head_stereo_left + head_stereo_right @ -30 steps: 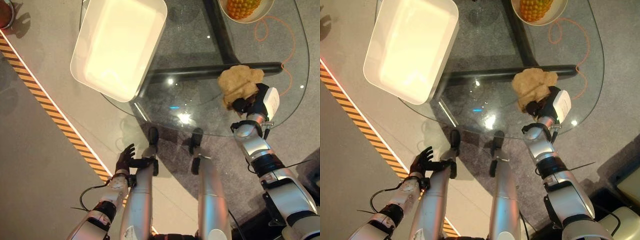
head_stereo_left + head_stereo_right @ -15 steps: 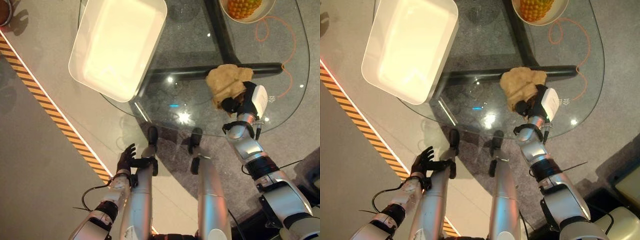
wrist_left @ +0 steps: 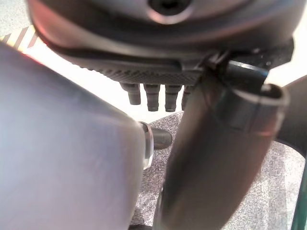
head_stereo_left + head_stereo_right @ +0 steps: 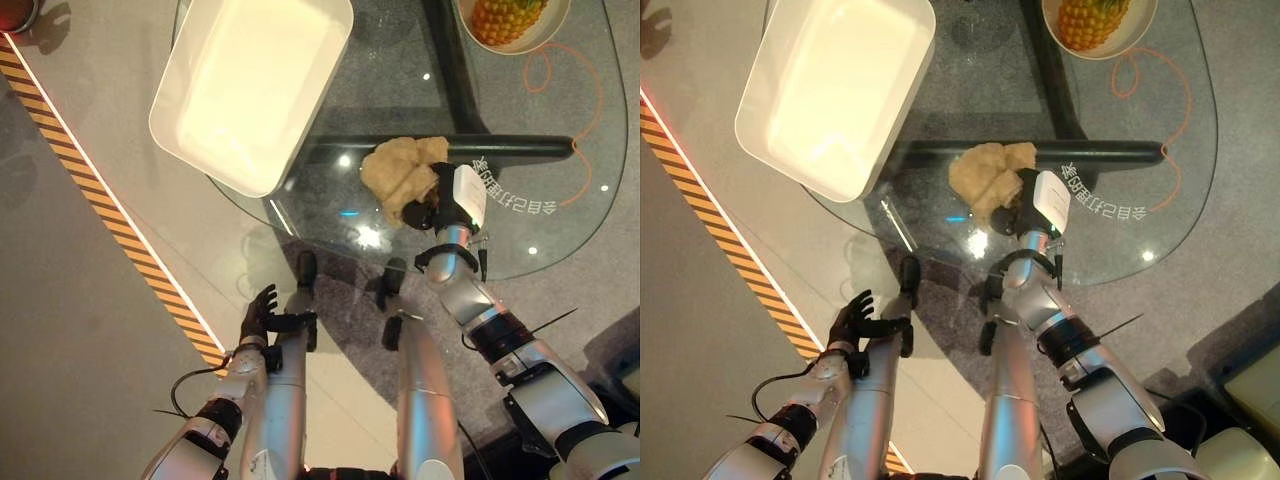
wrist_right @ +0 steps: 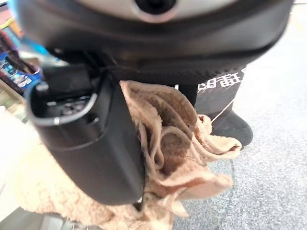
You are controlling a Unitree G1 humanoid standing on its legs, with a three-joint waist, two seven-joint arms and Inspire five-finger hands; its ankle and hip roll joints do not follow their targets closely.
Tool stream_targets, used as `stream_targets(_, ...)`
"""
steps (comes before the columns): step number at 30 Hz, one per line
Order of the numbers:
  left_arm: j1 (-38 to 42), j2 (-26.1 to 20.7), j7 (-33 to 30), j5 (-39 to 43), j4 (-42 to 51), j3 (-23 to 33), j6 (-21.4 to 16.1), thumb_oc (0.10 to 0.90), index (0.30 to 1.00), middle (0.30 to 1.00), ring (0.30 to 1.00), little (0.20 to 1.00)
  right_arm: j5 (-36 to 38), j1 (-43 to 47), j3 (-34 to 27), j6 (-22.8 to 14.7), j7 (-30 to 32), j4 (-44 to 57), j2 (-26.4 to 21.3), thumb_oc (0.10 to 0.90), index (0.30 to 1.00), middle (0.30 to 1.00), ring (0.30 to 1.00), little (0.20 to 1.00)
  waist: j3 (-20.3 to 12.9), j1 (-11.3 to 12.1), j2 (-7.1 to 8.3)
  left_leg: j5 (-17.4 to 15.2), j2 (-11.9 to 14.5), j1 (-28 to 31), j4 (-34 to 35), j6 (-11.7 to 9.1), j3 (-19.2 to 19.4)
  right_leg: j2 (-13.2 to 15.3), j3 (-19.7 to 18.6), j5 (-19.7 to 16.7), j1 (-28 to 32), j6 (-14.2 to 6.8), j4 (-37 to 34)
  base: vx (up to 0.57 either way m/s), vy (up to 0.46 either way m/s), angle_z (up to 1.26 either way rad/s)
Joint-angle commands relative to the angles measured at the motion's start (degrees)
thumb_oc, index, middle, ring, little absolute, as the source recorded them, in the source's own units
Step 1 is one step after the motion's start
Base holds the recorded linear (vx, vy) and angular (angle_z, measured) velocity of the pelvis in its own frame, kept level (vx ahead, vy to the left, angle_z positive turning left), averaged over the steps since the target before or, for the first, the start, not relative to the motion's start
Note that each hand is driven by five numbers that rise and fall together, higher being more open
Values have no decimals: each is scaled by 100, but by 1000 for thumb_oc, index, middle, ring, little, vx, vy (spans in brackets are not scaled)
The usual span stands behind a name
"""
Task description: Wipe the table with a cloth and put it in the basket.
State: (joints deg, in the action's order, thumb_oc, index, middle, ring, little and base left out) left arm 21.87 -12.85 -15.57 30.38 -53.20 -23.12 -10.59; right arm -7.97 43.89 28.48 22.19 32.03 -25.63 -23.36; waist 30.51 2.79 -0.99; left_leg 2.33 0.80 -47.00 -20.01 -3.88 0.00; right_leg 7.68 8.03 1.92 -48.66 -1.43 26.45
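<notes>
Silver-grey arms w/ black joints, dark hands, white cover on right hand [image 4: 447, 197]

Cloth [image 4: 400, 175] light brown. Basket [image 4: 250, 90] white, creamy inside. Table [image 4: 560, 235] see-through glass, black bars under. Pineapple [image 4: 505, 15] yellow-orange in pale bowl [image 4: 545, 25]. Floor stripe [image 4: 110, 225] orange and black. Hands [image 4: 445, 200] dark.

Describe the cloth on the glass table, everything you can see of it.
The cloth is tan and looks like soft terry towelling, bunched into a crumpled lump with folds and loose edges rather than spread flat. It lies on the glass table near the middle, just right of the white basket and apart from it. The right hand is shut on its near side, fingers curled into the folds.
</notes>
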Motion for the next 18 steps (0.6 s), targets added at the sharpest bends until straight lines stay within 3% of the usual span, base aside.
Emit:
stream_targets(1, -377, 222, -61, -74, -162, -269, -45, 800, 900, 900, 900, 900, -154, 159, 1177, -595, -1384, 664, 665, 100, 300, 300, 300, 200, -71, 230, -69, -273, -418, -105, -290, 433, 267, -35, 151, -346, 108, -134, -449, 0, 0, 0)
stream_targets(8, -337, 173, -8, -66, -165, -308, -60, 800, 900, 900, 900, 900, -320, 204, 1466, -666, -1919, 653, 614, 100, 300, 300, 300, 200, -71, 254, -59, -268, -402, -165, -343, 417, 271, -10, 200, -333, 53, -139, -401, 1, -14, 2)
stream_targets(10, -306, 152, -10, -57, -155, -333, -32, 800, 900, 900, 900, 900, -350, 213, 1599, -571, -2240, 633, 575, 100, 300, 300, 300, 200, -71, 261, -35, -241, -395, -156, -313, 404, 270, -13, 231, -342, 75, -137, -434, -4, -38, 0)
stream_targets(15, -295, 53, 64, -83, -104, -327, 12, 800, 900, 900, 900, 900, -270, 215, 1882, -772, -3746, 686, 394, 100, 300, 300, 300, 200, -71, 281, -23, -214, -388, -167, -276, 384, 251, 8, 266, -353, 63, -145, -461, 2, -27, 2)
stream_targets(18, -287, -20, 96, -58, -106, -353, 45, 800, 900, 900, 900, 900, -105, 210, 2025, -776, -3988, 674, 271, 100, 300, 300, 300, 200, -71, 291, -21, -193, -388, -174, -293, 383, 257, 13, 270, -367, 60, -140, -461, 3, -8, 1)
